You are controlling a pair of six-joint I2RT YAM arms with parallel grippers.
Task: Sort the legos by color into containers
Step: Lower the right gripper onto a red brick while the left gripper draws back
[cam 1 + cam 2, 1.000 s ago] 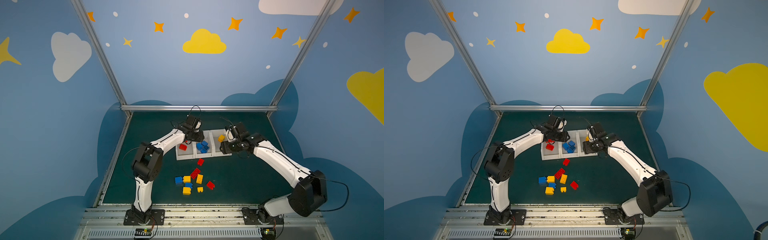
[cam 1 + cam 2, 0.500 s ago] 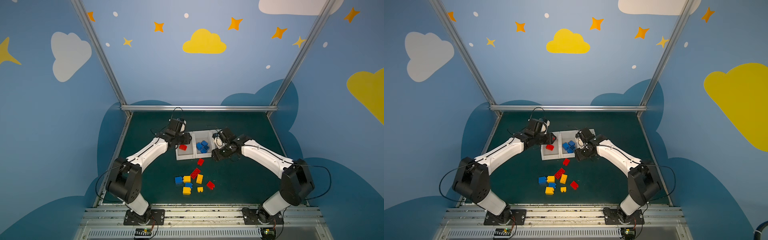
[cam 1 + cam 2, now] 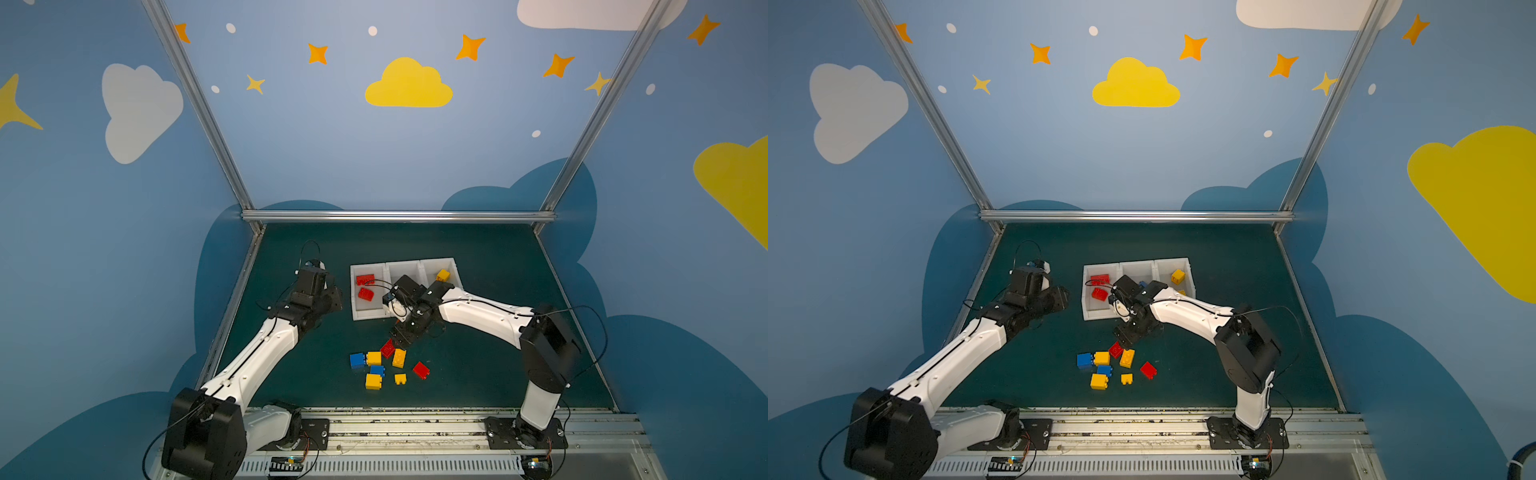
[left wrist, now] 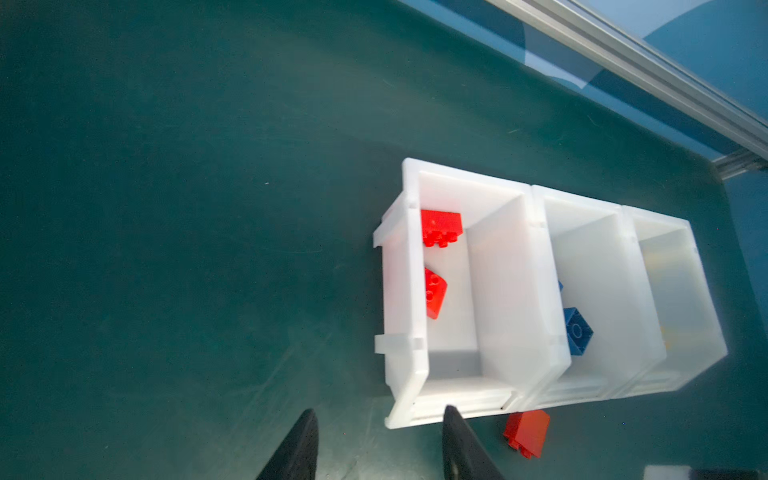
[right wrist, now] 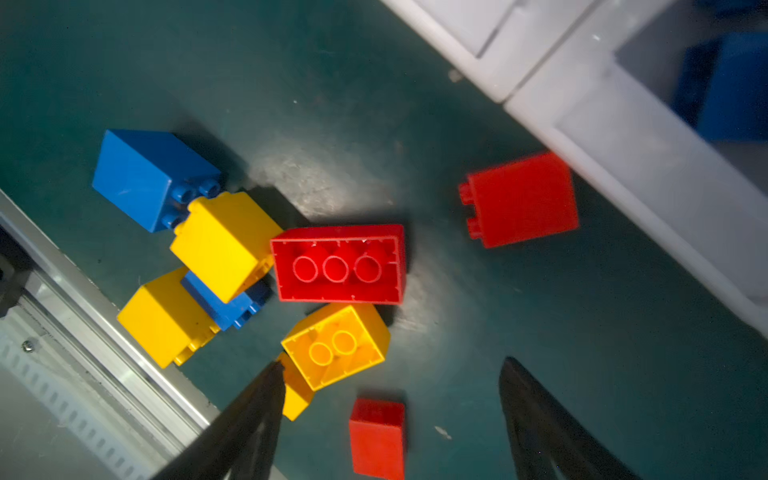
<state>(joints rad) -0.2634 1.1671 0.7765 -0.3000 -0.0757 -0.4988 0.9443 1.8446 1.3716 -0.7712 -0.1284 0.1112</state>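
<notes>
Three white bins point(image 3: 367, 314) stand in a row. The left bin holds two red bricks point(image 3: 365, 286), also clear in the left wrist view point(image 4: 440, 226). The right bin holds a yellow brick point(image 3: 443, 275), and blue bricks point(image 4: 577, 332) lie in the middle bin. Loose red, yellow and blue legos point(image 3: 382, 365) lie in front. My left gripper point(image 3: 335, 297) point(image 4: 380, 411) is open and empty beside the red bin's near corner. My right gripper point(image 3: 400, 338) point(image 5: 392, 363) hangs open over the pile, above a small red brick point(image 5: 377, 436) and next to a yellow brick point(image 5: 336, 345).
Another red brick point(image 5: 521, 199) lies just in front of the bins, under my right arm in both top views. An upturned long red brick point(image 5: 338, 266) sits mid-pile. The metal front rail point(image 5: 104, 316) runs close in front of the pile.
My left gripper has drawn back to the left, off the bins. My right gripper has swung from the yellow bin to above the loose pile and opened wider.
</notes>
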